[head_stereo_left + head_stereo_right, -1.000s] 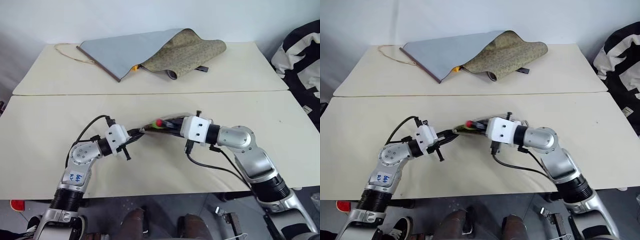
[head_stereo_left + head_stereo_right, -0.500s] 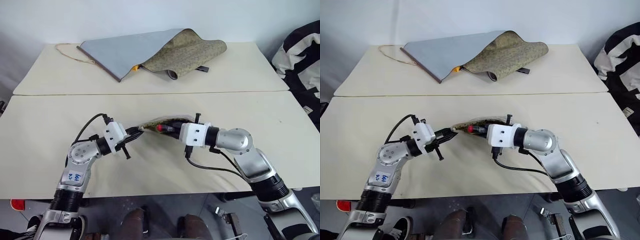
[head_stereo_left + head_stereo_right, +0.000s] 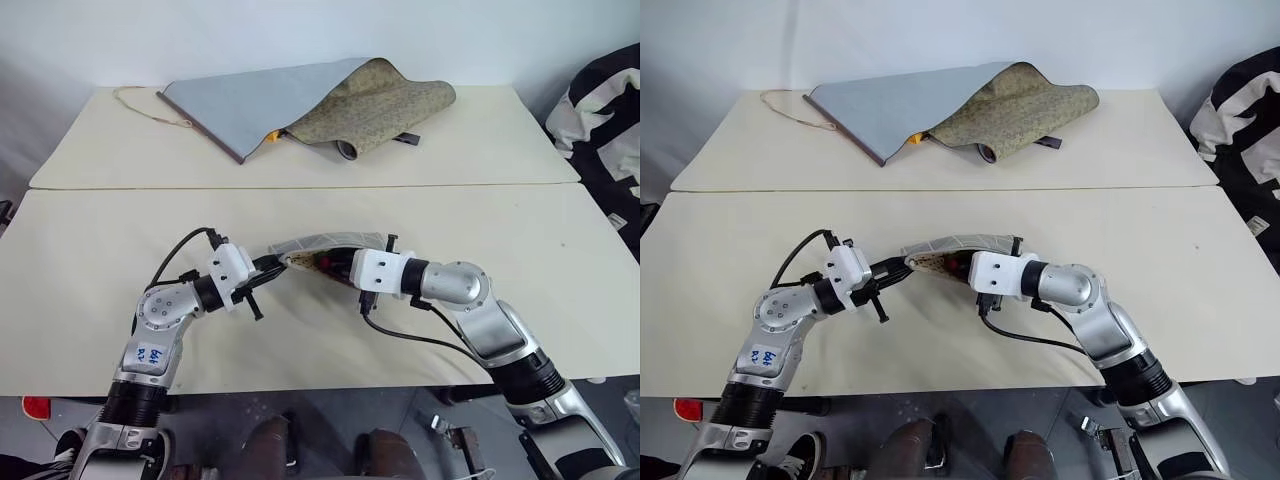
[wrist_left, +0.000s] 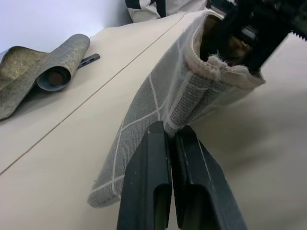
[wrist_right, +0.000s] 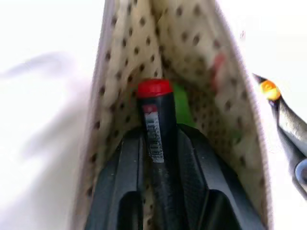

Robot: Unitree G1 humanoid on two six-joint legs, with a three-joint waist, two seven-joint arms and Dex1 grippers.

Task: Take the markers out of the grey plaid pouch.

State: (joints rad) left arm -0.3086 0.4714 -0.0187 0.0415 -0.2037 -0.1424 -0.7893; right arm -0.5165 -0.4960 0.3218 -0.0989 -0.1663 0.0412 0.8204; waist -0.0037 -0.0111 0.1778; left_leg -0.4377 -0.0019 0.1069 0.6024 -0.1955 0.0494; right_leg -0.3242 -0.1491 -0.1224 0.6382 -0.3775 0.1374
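Observation:
The grey plaid pouch (image 3: 325,241) hangs arched just above the near table between my two grippers. Its left end (image 4: 158,91) is pinched in my left gripper (image 3: 272,264), which is shut on the fabric. My right gripper (image 3: 335,266) reaches into the pouch's open mouth from the right. There, against the dotted lining, it (image 5: 158,139) is shut on a black marker with a red end (image 5: 154,88). A pale green marker (image 5: 181,108) lies just behind it, inside the pouch. From the head views a bit of red (image 3: 320,263) shows in the mouth.
A large folded grey-blue and olive cloth (image 3: 310,100) lies on the far table, with a cord (image 3: 140,100) at its left and a dark stick (image 3: 405,138) under its right end. A seam (image 3: 300,187) joins the two tables. Black-and-white fabric (image 3: 605,110) sits at the right.
The pouch's grey plaid side has turned up into view and now arches over the red and green tips that earlier showed in the open. The left gripper has kept still.

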